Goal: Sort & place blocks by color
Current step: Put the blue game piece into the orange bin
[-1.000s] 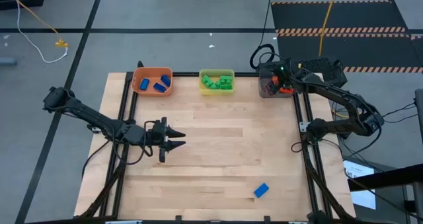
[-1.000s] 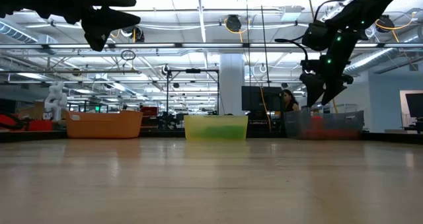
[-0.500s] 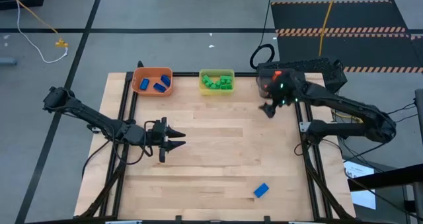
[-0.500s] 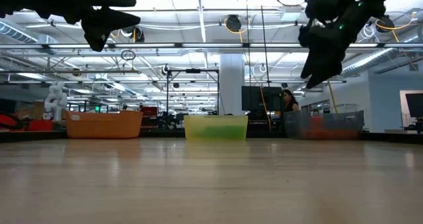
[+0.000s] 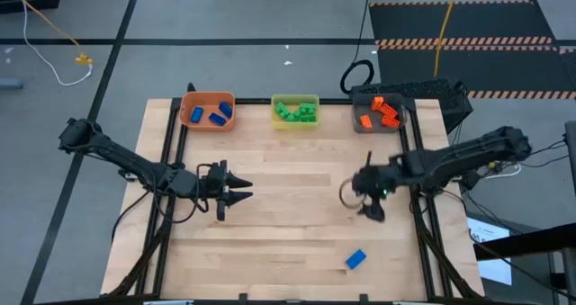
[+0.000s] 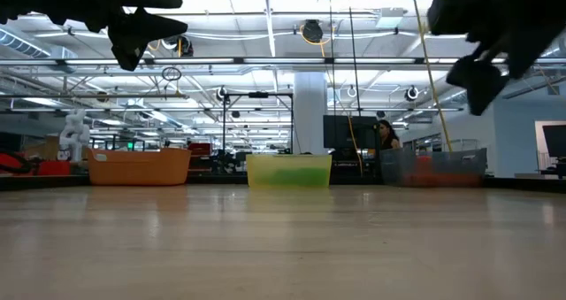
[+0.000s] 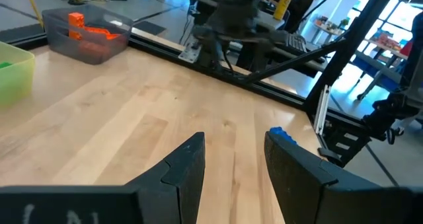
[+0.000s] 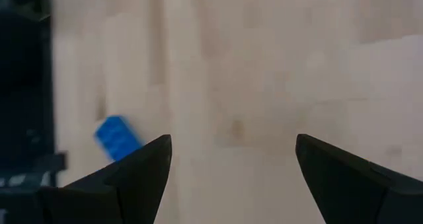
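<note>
One blue block point(image 5: 356, 259) lies flat on the wooden table point(image 5: 288, 215) near its front edge, right of centre; it also shows in the right wrist view point(image 8: 117, 138) and, partly, in the left wrist view point(image 7: 281, 133). My right gripper point(image 5: 369, 208) hangs open above the table's right middle, a short way farther back than this block, pointing slantwise down point(image 8: 234, 141). My left gripper point(image 5: 238, 194) stays over the left middle, level, fingers apart with nothing between them point(image 7: 234, 137). Other blue, green and orange blocks lie in the three bins at the back.
At the far edge stand an orange bin point(image 5: 209, 112) with blue blocks, a yellow bin point(image 5: 296, 111) with green blocks and a grey bin point(image 5: 378, 114) with orange blocks. Black rails run along the table's left and right sides. A person shows far off in the room point(image 6: 386, 141).
My right gripper has swung from over the grey bin at the far right toward the table's near edge, turning as it went, and now hangs above the right middle of the table, its fingers open throughout. The blue block has stayed where it was.
</note>
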